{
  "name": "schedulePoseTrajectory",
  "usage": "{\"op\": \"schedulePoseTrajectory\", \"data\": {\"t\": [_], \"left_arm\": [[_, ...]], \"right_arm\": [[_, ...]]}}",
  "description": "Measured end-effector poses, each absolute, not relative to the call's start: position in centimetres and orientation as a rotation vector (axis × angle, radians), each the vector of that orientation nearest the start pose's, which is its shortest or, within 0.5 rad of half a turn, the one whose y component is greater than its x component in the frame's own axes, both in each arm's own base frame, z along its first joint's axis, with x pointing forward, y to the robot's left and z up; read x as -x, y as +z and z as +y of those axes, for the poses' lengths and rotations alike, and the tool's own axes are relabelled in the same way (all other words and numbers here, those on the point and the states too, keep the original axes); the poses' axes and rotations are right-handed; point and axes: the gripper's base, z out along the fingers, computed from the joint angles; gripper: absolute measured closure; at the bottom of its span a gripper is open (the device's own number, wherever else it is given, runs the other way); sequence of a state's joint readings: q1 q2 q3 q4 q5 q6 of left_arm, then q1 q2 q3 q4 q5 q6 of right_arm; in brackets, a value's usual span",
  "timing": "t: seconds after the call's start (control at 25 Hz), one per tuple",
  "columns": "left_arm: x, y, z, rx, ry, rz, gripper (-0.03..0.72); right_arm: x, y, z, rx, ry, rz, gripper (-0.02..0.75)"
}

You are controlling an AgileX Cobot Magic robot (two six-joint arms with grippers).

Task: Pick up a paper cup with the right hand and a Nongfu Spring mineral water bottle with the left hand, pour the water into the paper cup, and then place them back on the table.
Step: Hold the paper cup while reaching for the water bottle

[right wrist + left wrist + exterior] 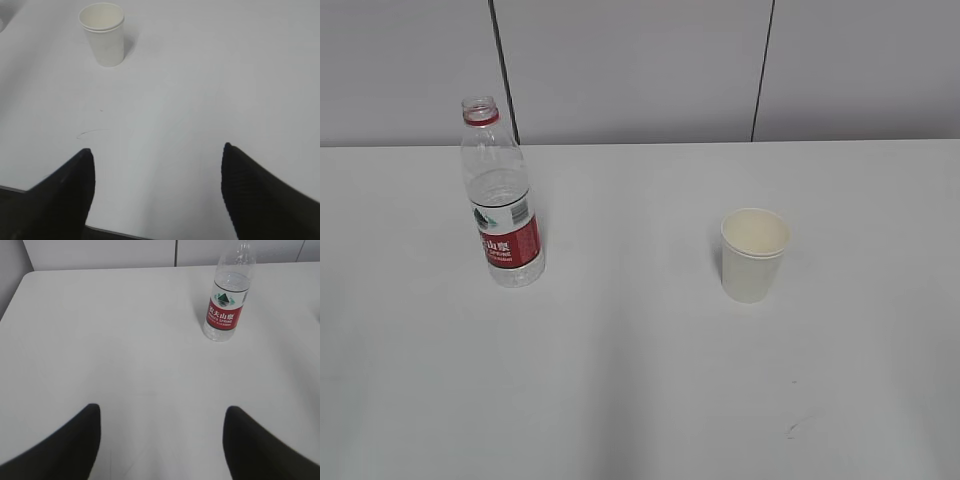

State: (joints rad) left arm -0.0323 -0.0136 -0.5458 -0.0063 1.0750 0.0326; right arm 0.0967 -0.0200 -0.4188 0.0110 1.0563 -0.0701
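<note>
Wrist views only — spread fingers (pixel 65 450).

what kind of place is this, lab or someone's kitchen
Probably a lab or test room, not a kitchen: a bare white table, plain grey wall panels behind it, and only a mineral water bottle and a paper cup set out.
</note>
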Motion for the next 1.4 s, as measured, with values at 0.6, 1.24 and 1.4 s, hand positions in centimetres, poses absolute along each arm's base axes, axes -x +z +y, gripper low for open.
{"op": "schedulePoseTrajectory", "data": {"t": [0.6,1.24,1.4], "left_arm": [[1.0,29.0,0.0,-0.066,-0.011,2.007,0.224],[-6.3,29.6,-0.4,0.005,-0.097,1.55,0.224],[-7.7,27.4,-0.2,0.029,-0.082,1.51,0.224]], "right_arm": [[-2.0,30.6,-0.1,0.152,-0.038,1.651,0.156],[-13.5,31.6,1.3,0.202,-0.04,1.616,0.156],[-15.7,30.9,1.7,0.205,-0.027,1.57,0.156]]}}
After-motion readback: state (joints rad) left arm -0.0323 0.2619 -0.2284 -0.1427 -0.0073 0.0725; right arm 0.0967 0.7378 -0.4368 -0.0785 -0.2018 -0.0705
